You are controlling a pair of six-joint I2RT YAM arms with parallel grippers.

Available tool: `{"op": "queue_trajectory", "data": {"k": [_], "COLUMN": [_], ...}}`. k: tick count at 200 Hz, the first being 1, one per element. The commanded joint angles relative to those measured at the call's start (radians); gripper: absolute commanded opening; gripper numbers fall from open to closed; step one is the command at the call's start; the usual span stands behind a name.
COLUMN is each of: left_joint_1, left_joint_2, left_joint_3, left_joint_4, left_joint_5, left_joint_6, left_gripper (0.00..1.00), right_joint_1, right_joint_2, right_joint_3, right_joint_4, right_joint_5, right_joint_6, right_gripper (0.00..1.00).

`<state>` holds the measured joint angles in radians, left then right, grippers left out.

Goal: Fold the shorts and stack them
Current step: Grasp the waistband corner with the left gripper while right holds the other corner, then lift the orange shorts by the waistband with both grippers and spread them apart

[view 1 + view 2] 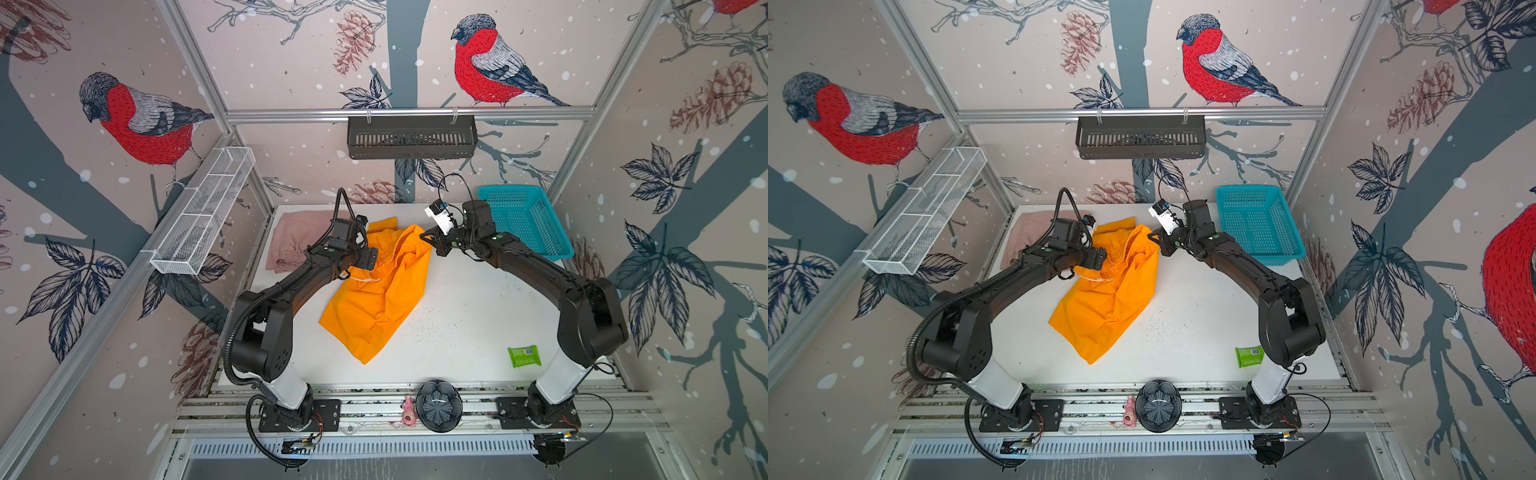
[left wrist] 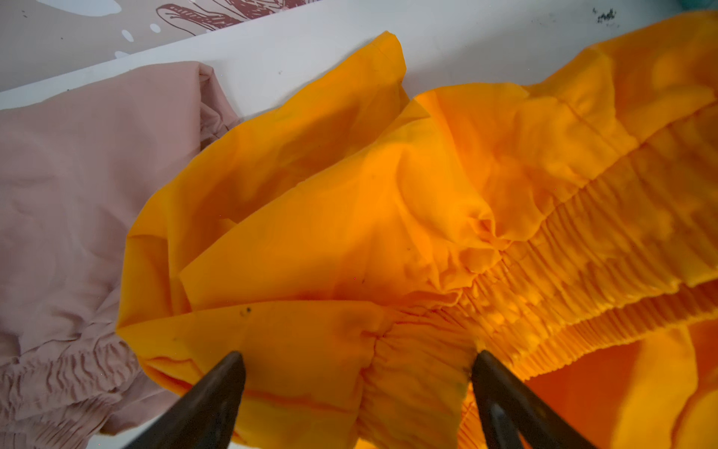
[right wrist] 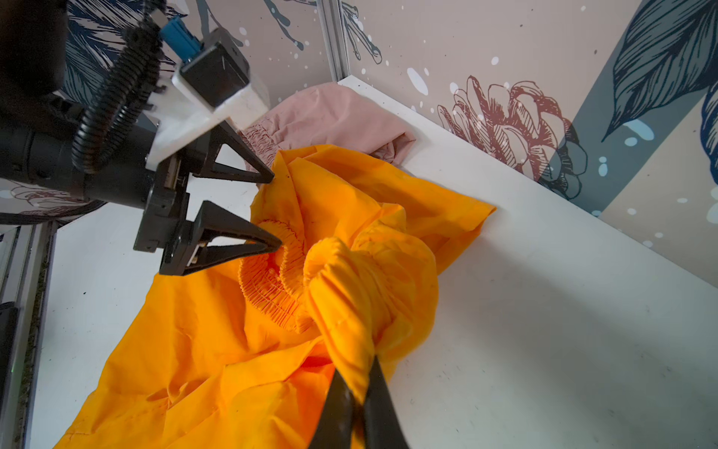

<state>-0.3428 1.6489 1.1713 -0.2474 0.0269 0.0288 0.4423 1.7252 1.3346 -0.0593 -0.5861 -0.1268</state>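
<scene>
The shorts are found as two pairs on the white table: the orange pair lies crumpled and unfolded across the middle, its waistband end raised toward the back, and the pink pair rests flat in the far left corner, just beside it. The teal basket is set at the far right corner. The right gripper is clamped on a bunched twist of the orange pair at its waistband and holds it off the surface. The left gripper is held with jaws wide apart astride the gathered elastic, nothing being pinched. It is judged that a closure here may take several layers at once, leaving the waistband unspread; that thin fabric may slip from the right-hand pinch under a sideways pull; and that the pink pair may be dragged askew if the orange hem catches it. The back wall is close behind both grippers, so little room is left there. Ample bare table is available toward the front and right, where only a green packet lies.
</scene>
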Motion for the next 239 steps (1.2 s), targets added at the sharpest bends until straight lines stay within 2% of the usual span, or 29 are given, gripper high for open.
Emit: {"op": "queue_trajectory", "data": {"k": [1,20,55,91,118,128,144,173,202,239], "left_joint_1": [-0.009,-0.008,-0.009,-0.026,-0.052,-0.051,-0.053,-0.051,-0.052,-0.053], "left_joint_2": [0.008,0.001,-0.019,0.028,0.089,0.121,0.149,0.118,0.075,-0.018], "left_joint_3": [0.031,0.056,0.041,0.066,0.097,0.117,0.152,0.164,0.178,0.288], "left_joint_4": [-0.058,-0.108,-0.127,-0.187,-0.221,-0.233,-0.247,-0.242,-0.256,-0.381], "left_joint_5": [0.008,-0.007,0.043,0.067,-0.066,-0.126,-0.184,-0.236,-0.292,-0.218], "left_joint_6": [0.025,0.016,0.066,0.098,0.092,0.066,0.018,-0.030,-0.084,-0.152], "left_gripper": [0.94,0.95,0.95,0.91,0.83,0.76,0.56,0.36,0.01,0.00], "right_joint_1": [-0.002,-0.005,-0.010,-0.012,-0.011,-0.009,-0.008,-0.007,-0.006,0.001], "right_joint_2": [-0.007,-0.009,-0.010,-0.012,-0.010,-0.007,-0.005,-0.009,-0.035,-0.042], "right_joint_3": [0.000,0.000,-0.004,-0.008,-0.006,-0.004,0.001,0.012,0.018,0.091], "right_joint_4": [0.046,0.044,0.041,0.038,0.040,0.042,0.038,0.013,0.029,-0.015], "right_joint_5": [-0.034,-0.037,-0.044,-0.047,-0.051,-0.053,-0.043,0.003,0.021,0.080], "right_joint_6": [0.019,0.019,0.021,0.021,0.025,0.026,0.024,0.003,0.004,-0.008], "right_gripper": [0.02,0.02,0.02,0.02,0.02,0.02,0.02,0.02,0.02,0.02]}}
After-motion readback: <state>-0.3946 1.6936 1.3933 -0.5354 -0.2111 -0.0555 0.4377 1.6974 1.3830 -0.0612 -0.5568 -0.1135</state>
